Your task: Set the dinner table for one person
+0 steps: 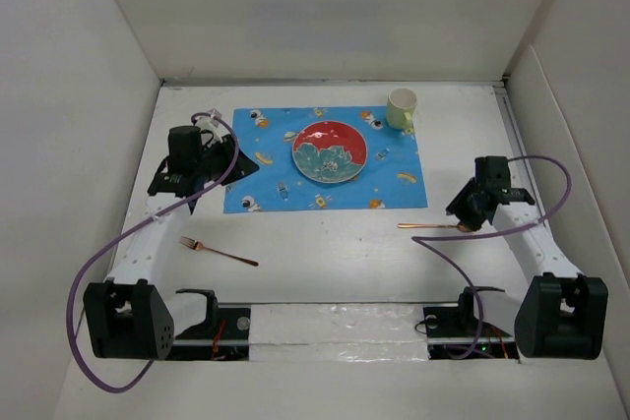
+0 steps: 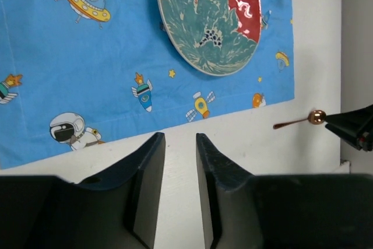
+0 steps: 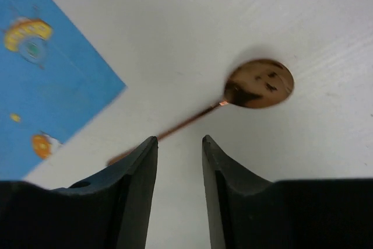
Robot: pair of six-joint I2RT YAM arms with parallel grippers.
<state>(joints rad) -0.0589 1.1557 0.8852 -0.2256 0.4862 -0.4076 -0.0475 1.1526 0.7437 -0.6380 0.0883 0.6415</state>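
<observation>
Top external: plate (image 1: 330, 151), mug (image 1: 401, 108) on mat (image 1: 258, 162); fork (image 1: 219, 251), spoon (image 1: 433, 226) unplaced on surface (image 1: 325, 253). Left gripper (image 2: 179, 138), right gripper (image 3: 179, 141) parted, empty.

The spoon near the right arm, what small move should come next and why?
Probably nudge the right end effector sideways until it straddles the handle: the spoon lies on the dinner table, off the mat, and the jaws stand open, empty.

The fingers (image 2: 148, 190) hover over the dinner table (image 2: 245, 135) just short of the blue mat (image 2: 87, 62) bearing a red-and-teal plate (image 2: 210, 27).
</observation>
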